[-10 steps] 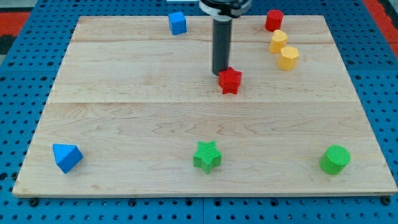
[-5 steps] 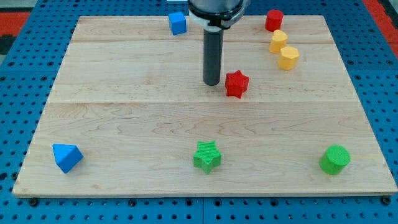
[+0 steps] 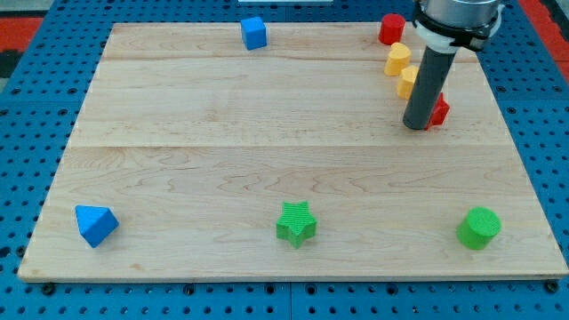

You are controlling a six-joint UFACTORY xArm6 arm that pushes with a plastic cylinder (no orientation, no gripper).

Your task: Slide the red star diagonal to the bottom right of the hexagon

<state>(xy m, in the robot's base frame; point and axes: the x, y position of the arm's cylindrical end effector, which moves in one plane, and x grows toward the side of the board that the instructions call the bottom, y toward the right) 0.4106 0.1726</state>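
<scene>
Worktop: a pale wooden board (image 3: 222,169) of glued planks with visible straight grain, lying on a blue perforated metal base (image 3: 27,98).

Arm: a straight, dark, matte cylindrical rod under a black-and-white collar. My tip (image 3: 415,127) rests on the board near its right edge, in the upper half. There is no pincer on this arm, so nothing is clenched or released; the rod only pushes.

Task piece: red star (image 3: 438,110), ribbed plastic, mostly hidden behind the rod; only its right-hand points show. It sits touching or just beside my tip, on the tip's right, close to the board's right edge.

Yellow blocks: two, a heart above a hexagon (image 3: 407,80), touching or nearly so, near the top right corner. The lower one is partly covered by the rod. The red star lies just below and to the right of this lower yellow block.

Red block (image 3: 391,28): short, round cylinder at the top edge near the right corner, just above the yellow pair.

Blue cube (image 3: 253,33): at the top edge, left of centre.

Blue wedge-shaped block (image 3: 94,224): near the bottom left corner.

Green star (image 3: 296,223): ribbed surface, near the bottom edge at centre.

Green cylinder (image 3: 479,228): ribbed top, near the bottom right corner.
</scene>
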